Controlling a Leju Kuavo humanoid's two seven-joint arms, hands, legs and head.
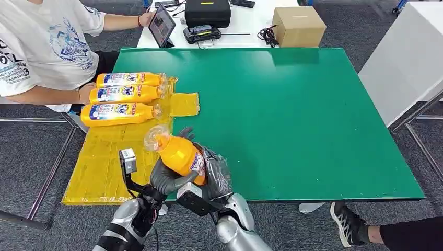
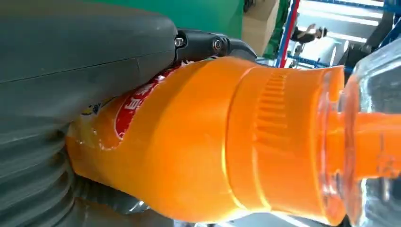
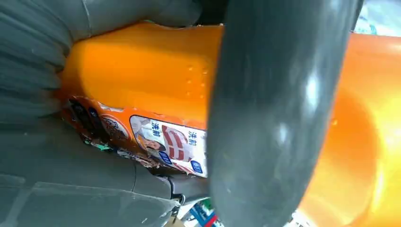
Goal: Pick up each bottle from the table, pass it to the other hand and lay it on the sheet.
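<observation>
The left hand (image 1: 166, 180) and right hand (image 1: 215, 178) both grip one orange bottle (image 1: 177, 152) above the table's (image 1: 292, 115) near edge, beside the yellow sheet (image 1: 104, 157) bearing three bottles (image 1: 123, 95).

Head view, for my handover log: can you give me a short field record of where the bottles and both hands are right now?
held bottle: orange bottle, clear cap toward the sheet, above the table's near edge
left hand: grips the bottle's body
right hand: also grips it
bottles on sheet: three, lying side by side
sheet: yellow sheet over the green table at its left end
person: seated beside the sheet
</observation>
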